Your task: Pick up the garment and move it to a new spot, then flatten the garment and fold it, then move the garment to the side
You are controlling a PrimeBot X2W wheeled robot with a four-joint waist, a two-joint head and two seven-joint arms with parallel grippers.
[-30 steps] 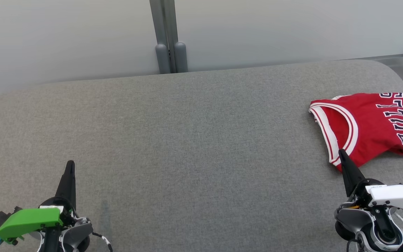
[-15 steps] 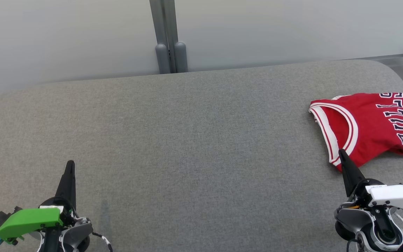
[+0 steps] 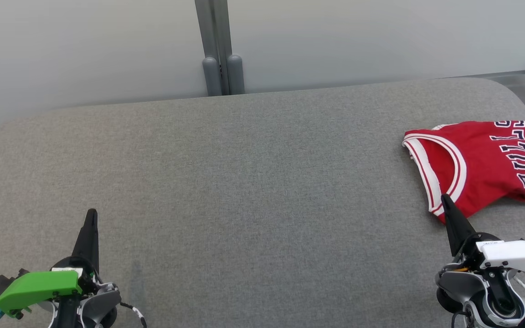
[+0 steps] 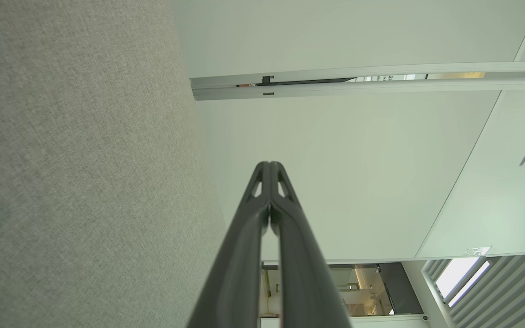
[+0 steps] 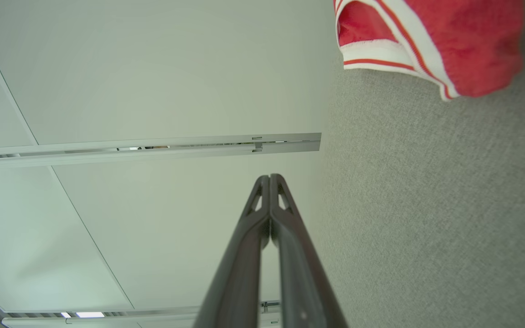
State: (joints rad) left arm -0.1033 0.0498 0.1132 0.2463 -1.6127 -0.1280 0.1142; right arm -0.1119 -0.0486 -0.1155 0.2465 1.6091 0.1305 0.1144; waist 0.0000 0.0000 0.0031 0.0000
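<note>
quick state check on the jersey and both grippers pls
red jersey: folded, lying on the gray padded surface near its right end, not held
left gripper: fingers shut, empty, over bare surface
right gripper: fingers shut, empty, close to the jersey's near edge, not touching it

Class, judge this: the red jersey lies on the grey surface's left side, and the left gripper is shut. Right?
No. The head view shows the red jersey on the grey surface's right side; the left gripper is shut.
</note>
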